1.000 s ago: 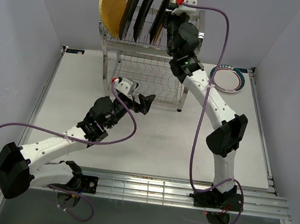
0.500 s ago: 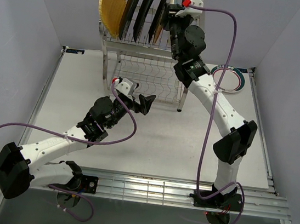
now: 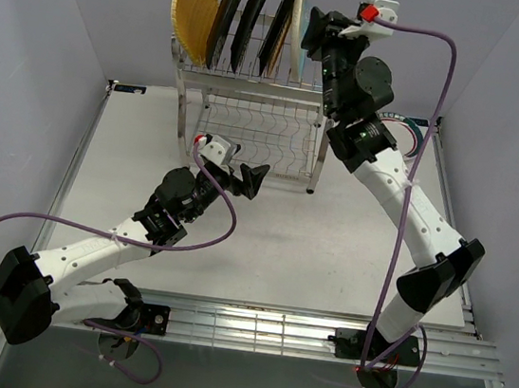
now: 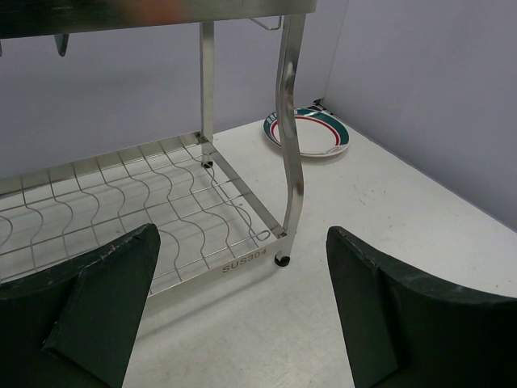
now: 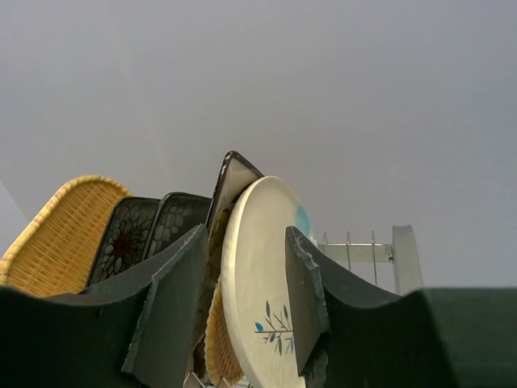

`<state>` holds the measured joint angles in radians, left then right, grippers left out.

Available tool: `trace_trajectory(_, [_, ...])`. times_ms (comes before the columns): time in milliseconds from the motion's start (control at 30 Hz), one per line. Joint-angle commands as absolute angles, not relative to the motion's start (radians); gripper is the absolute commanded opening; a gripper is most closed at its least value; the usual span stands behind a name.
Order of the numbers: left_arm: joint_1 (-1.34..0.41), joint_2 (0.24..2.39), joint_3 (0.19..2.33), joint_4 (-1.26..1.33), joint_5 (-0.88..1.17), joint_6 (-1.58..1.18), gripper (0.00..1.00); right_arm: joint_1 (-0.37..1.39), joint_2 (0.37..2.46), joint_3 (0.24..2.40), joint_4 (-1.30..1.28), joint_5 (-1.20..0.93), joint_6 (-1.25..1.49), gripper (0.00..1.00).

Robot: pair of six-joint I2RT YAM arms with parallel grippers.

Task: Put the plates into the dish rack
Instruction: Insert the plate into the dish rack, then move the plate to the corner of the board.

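The dish rack point(image 3: 248, 135) stands at the back of the table with several plates on edge in its top tier: a woven one point(image 3: 193, 8), two black ones point(image 3: 227, 22), a square one point(image 3: 284, 20) and a cream-blue round plate point(image 3: 299, 27) at the right end. My right gripper point(image 3: 313, 31) hovers just right of that round plate point(image 5: 262, 267), open; its fingers frame the plate without touching it. The teal-rimmed plate point(image 4: 311, 133) lies flat on the table behind the rack post point(image 4: 287, 121). My left gripper point(image 4: 242, 242) is open and empty before the rack's lower shelf.
The rack's lower wire shelf point(image 4: 121, 202) holds nothing. In the top view the right arm partly covers the teal-rimmed plate point(image 3: 410, 137) at the back right. Walls close the table on three sides.
My right gripper has opened and drawn back to the right from the cream-blue round plate, which stays standing in the rack. The left arm has not moved.
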<state>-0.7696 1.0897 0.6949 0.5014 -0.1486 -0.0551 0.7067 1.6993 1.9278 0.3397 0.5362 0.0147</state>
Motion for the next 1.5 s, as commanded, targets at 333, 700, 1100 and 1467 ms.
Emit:
trace_trajectory(333, [-0.772, 1.088, 0.693, 0.509, -0.129, -0.049, 0.94, 0.375, 1.427, 1.58, 0.223, 0.493, 0.503, 0.56])
trace_trajectory(700, [-0.773, 1.08, 0.692, 0.509, -0.126, -0.046, 0.94, 0.105, 1.52, 1.364, 0.186, 0.347, 0.868, 0.74])
trace_trajectory(1100, [-0.772, 1.086, 0.693, 0.509, -0.129, -0.043, 0.94, 0.012, 1.726, 1.315, 0.181, 0.318, 1.051, 0.7])
trace_trajectory(1467, [-0.772, 1.089, 0.692, 0.509, -0.127, -0.043, 0.94, -0.048, 1.868, 1.241, 0.281, 0.239, 1.141, 0.69])
